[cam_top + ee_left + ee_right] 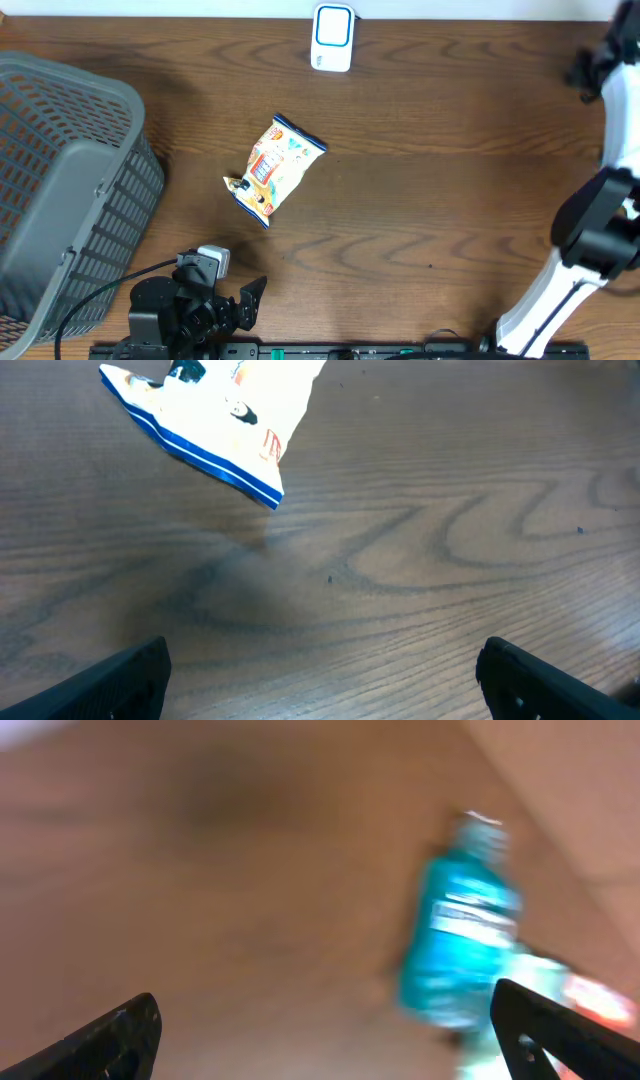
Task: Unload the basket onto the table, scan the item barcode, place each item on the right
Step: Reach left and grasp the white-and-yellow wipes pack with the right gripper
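The snack bag (pixel 272 170) lies flat on the wooden tabletop (pixel 450 180), a little left of the middle, turned on a diagonal. It is a white and yellow packet with a blue edge, and nothing is touching it. From the left wrist camera its blue-trimmed corner (pixel 215 420) shows at the top of the view, with bare wood between it and the fingers.

Beyond the bag, at the far edge, the white and blue scanner (pixel 332 37) sits well apart from it. Off to the left stands a grey slatted basket (pixel 130 200).

On the near side, the left end effector (pixel 245 300) hangs close to the front edge, jaws spread wide and holding nothing. Over on the right, the right arm (pixel 600 220) is well away from the bag. Its wrist camera is badly blurred, but the right end effector (pixel 325 1020) has its fingers (pixel 130 1030) far apart and empty, with a teal bottle (pixel 460 930) ahead of them.
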Robot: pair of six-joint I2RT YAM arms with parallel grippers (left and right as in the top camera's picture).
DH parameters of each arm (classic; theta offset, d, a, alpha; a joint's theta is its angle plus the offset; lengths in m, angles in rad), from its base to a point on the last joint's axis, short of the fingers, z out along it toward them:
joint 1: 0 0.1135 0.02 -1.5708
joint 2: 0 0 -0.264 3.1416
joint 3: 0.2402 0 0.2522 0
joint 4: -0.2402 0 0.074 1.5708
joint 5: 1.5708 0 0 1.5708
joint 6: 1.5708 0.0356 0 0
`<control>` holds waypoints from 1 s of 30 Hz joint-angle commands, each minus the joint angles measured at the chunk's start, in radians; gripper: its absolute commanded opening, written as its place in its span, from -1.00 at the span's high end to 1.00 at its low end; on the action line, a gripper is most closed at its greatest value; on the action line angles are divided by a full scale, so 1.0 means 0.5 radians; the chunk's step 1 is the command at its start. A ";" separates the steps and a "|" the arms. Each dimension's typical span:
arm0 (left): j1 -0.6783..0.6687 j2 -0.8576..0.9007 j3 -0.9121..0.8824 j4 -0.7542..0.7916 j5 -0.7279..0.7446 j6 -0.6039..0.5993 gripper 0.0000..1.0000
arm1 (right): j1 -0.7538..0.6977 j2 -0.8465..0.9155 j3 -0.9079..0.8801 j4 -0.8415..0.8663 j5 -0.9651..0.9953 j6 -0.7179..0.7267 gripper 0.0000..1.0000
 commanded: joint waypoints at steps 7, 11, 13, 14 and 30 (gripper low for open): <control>0.003 -0.006 0.018 -0.005 -0.010 0.020 -0.96 | 0.847 -0.243 0.029 -0.441 -1.286 0.938 -0.98; 0.003 -0.006 0.018 -0.005 -0.011 0.020 -0.96 | 1.155 -0.188 -0.037 -0.588 -1.283 1.265 -0.99; 0.003 -0.006 0.018 -0.005 -0.011 0.020 -0.96 | 1.321 -0.151 -0.066 -0.599 -1.283 1.311 -0.99; 0.003 -0.006 0.018 -0.005 -0.011 0.020 -0.96 | 1.399 -0.127 -0.080 -0.593 -1.273 1.314 -0.99; 0.003 -0.006 0.018 -0.005 -0.010 0.020 -0.96 | 1.949 0.317 -0.097 0.025 -1.292 1.624 -0.98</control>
